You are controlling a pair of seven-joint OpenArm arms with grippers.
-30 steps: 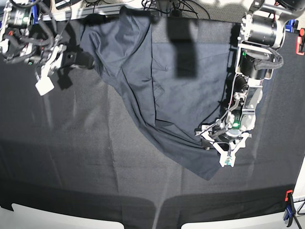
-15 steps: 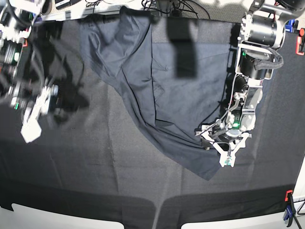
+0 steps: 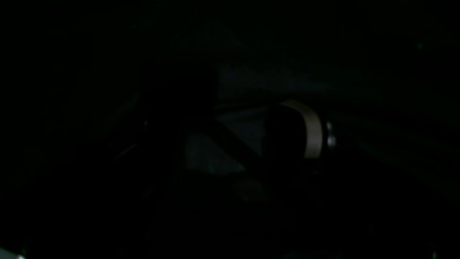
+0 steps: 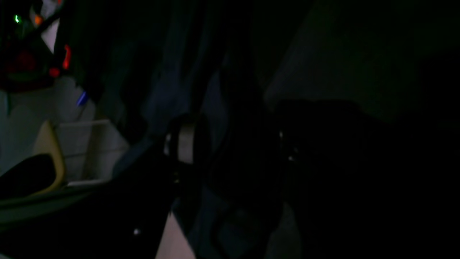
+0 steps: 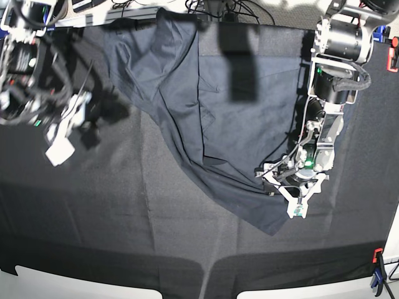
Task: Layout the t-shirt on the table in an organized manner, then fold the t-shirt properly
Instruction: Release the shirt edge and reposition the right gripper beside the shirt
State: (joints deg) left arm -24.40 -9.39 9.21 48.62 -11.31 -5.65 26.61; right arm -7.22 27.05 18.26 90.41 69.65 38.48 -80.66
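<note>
The dark navy t-shirt (image 5: 230, 124) lies crumpled on the table (image 5: 124, 237), running from the back left corner down to a point at the front right, with a long fold across its middle. My left gripper (image 5: 283, 190) hangs open over the shirt's right edge, its fingers spread just above the fabric. My right gripper (image 5: 65, 131), blurred, is over bare black cloth to the left of the shirt and holds nothing. The right wrist view is very dark: a pale finger pad (image 4: 183, 140) stands well apart from the other finger. In the left wrist view only one pale pad (image 3: 312, 133) shows.
Cables (image 5: 218, 7) and gear crowd the back edge. An orange and blue clamp (image 5: 377, 271) grips the front right corner, and a red one (image 5: 393, 56) sits at the back right. White table edge (image 5: 81, 283) shows along the front.
My right arm swung down the table's left side, then came back up a little, and its jaws parted. The left arm and the t-shirt stayed still.
</note>
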